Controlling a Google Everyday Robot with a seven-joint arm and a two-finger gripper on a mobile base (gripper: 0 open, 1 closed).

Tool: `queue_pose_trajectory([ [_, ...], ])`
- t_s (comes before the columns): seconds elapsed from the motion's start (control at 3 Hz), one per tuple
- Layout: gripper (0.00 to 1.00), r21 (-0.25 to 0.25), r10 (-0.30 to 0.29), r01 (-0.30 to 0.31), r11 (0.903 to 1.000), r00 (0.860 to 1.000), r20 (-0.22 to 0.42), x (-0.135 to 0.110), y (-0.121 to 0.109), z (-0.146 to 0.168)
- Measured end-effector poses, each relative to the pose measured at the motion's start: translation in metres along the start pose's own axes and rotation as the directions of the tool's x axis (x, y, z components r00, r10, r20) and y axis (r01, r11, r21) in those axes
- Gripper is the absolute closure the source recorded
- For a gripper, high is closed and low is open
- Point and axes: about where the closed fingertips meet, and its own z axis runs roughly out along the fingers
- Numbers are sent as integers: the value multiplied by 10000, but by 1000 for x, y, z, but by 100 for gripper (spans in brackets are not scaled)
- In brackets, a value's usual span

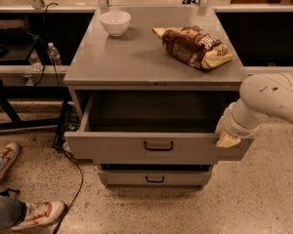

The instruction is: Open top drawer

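The top drawer (117, 147) of the grey metal cabinet stands pulled far out, showing its deep, dark, empty interior. Its dark loop handle (158, 146) sits at the centre of the front. My gripper (226, 139) is at the right end of the drawer's front, against its top edge, well to the right of the handle. The white arm reaches in from the right. A shorter drawer (155, 178) below is slightly open.
On the cabinet top (136, 57) stand a white bowl (115, 22) at the back left and a brown snack bag (193, 46) at the right. A person's shoes (36, 213) and a black cable lie on the floor at the left. A water bottle (53, 54) stands on a side shelf.
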Motion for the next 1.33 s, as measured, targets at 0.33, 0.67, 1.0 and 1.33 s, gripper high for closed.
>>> queue_pose_trajectory([
  [0.33,98,-1,0,0,10000,10000,0,0,0,0],
  [0.67,75,-1,0,0,10000,10000,0,0,0,0],
  [1.0,44,-9,-4,4,10000,10000,-1,0,0,0],
  [1.33,21,-9,-4,4,10000,10000,-1,0,0,0],
])
